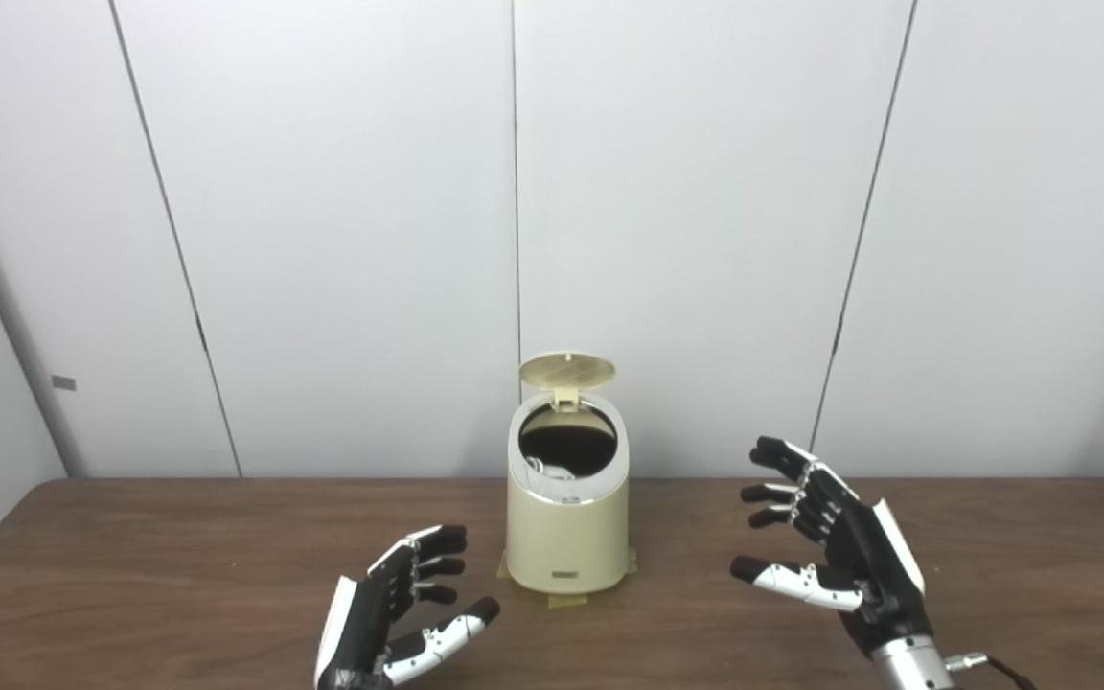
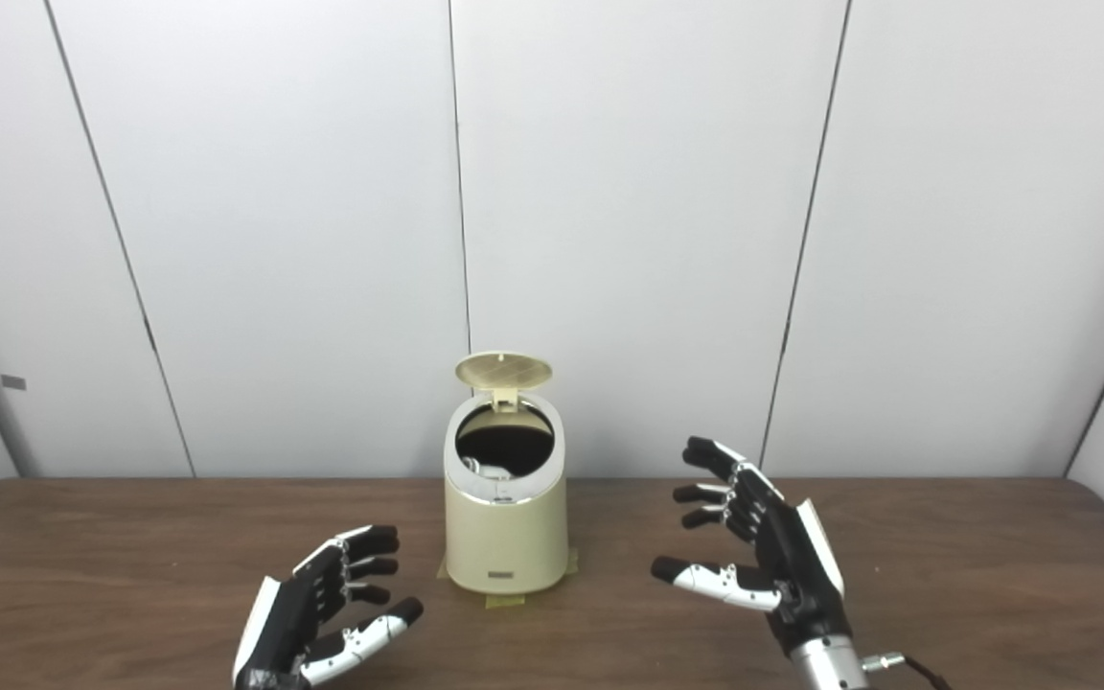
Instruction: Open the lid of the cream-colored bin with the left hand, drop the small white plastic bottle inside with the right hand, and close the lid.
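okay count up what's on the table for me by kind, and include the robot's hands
Bins: 1, the cream bin with its lid standing open
Robot hands: 2, the left hand and the right hand, both open and holding nothing
White things inside the bin: 1, too small to identify
Total: 4

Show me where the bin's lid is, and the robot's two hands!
lid [image 1: 567, 370], left eye view, middle of the raised lid's underside.
left hand [image 1: 389, 609], left eye view, on the palm.
right hand [image 2: 772, 551], right eye view, on the palm.

Bright, even overhead light, soft faint shadows (slight glare on wall panels [image 1: 686, 192]), mildly soft focus throughout.
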